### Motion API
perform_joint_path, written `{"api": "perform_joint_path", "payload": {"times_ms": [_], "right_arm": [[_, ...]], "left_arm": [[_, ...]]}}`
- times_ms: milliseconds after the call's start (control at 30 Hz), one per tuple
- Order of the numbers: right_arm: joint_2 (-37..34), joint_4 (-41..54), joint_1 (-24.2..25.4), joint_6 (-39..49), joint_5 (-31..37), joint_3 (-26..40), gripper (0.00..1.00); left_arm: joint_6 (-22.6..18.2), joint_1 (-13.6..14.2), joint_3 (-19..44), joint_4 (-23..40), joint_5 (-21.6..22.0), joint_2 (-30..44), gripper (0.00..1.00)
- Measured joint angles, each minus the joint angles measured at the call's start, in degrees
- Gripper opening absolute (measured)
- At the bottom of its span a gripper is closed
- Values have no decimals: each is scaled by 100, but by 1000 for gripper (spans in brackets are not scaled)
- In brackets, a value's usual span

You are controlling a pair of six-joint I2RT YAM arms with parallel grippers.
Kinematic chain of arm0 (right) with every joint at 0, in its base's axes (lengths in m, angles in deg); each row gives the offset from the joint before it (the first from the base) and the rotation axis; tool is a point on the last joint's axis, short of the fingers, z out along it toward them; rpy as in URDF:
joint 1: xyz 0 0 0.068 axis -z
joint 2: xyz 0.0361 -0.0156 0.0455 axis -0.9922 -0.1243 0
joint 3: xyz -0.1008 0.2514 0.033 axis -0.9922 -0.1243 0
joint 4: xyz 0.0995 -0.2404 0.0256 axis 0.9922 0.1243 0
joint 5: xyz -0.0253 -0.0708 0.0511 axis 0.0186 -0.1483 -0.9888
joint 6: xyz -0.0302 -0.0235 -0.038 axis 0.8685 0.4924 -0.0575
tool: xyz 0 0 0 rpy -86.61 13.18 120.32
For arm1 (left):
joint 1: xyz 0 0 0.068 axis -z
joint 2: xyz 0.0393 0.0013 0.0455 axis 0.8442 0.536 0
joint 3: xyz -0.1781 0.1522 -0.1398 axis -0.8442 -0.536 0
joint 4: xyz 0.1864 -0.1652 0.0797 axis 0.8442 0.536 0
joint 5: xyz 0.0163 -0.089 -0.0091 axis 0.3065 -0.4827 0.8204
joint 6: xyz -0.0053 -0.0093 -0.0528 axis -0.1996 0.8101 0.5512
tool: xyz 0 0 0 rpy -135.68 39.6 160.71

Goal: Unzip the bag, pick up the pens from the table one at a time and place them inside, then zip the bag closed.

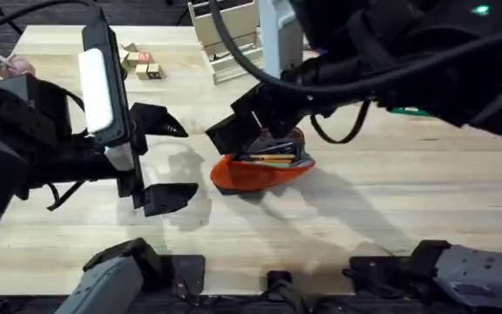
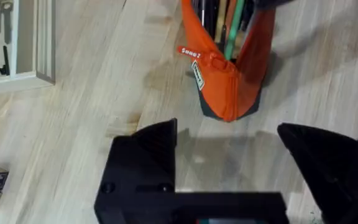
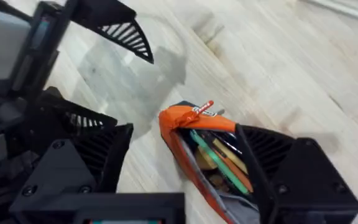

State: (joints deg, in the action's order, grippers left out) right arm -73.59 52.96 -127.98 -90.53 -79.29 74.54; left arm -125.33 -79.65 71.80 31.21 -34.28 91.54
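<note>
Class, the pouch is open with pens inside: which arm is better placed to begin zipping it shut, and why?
Probably the right. The right gripper already hovers above the open bag; the left gripper is open and stands apart, facing the zipper-tab end, suited to steadying.

Even bright light, soft shadows on the table (image 1: 390, 201), blurred near arms.

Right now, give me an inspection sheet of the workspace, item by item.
Surface: wooden table, bare around the bag.
Job's things: orange bag unzipped, pens inside.
Clutter: small blocks, rack at the far edge.
Grippers: left gripper open beside the bag; right gripper open high above the bag's open mouth.
Cables: black cable looping off the right arm.
Surroundings: dark floor past the table edge.
</note>
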Motion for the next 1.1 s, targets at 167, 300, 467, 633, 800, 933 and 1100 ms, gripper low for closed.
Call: {"api": "perform_joint_path", "payload": {"times_ms": [167, 300, 467, 633, 800, 933, 1100], "right_arm": [[-89, -9, -47, -52, 57, 0, 998], [-91, -49, -47, -67, 59, 0, 998], [-228, -167, -49, -67, 59, 7, 998], [-619, -429, -49, -67, 62, 9, 998], [-902, -538, -49, -67, 62, 9, 998], [-1120, -626, -49, -59, 54, 9, 998], [-1450, -643, -49, -34, 33, 9, 998]], "left_arm": [[0, 0, 0, 0, 0, 0, 993], [0, 0, 0, 0, 0, 0, 993], [0, 0, 0, 0, 0, 0, 993], [0, 0, 0, 0, 0, 0, 993], [0, 0, 0, 0, 0, 0, 993], [0, 0, 0, 0, 0, 0, 993], [0, 0, 0, 0, 0, 0, 993]]}}
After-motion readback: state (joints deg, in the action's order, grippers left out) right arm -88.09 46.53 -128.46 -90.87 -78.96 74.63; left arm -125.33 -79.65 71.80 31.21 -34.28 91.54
